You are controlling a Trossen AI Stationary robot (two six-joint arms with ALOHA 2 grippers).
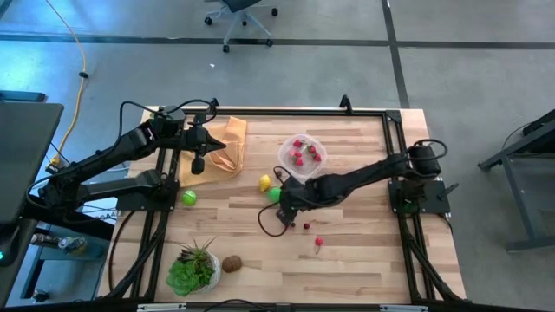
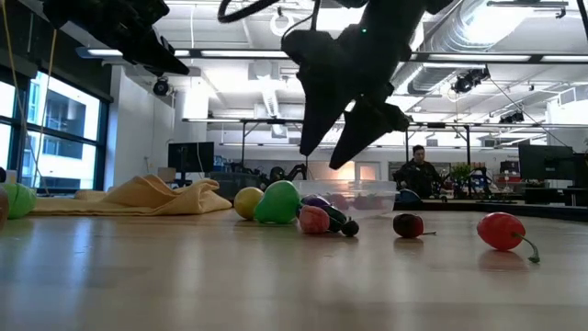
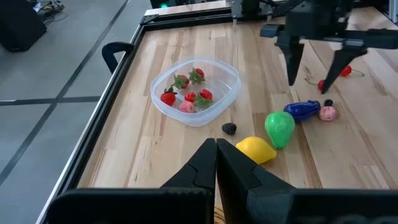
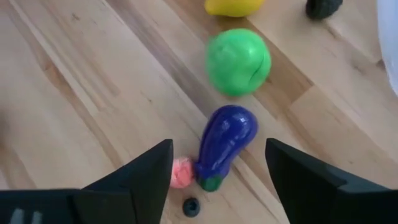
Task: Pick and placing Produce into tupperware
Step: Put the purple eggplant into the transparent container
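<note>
The wooden table carries the whole job, with the tan cloth near its back-left part and the potted plant at the front. The left gripper waits over the cloth, its fingers pressed together on nothing. The tupperware sits toward the back of the table and already holds several red pieces, probably strawberries. The right gripper hangs well above the table with its fingers spread wide, straddling the purple eggplant.

Judged from this, the step is picking the eggplant. To do it well, lower straight down so the fingers land on either side of its thick body, clear of the pink piece touching its stem end and the green fruit just beyond it, then close gently, since the rounded toy may roll.

The small dark berry is partly cut off at the wrist picture's edge, and the tub's exact contents are hard to make out
</note>
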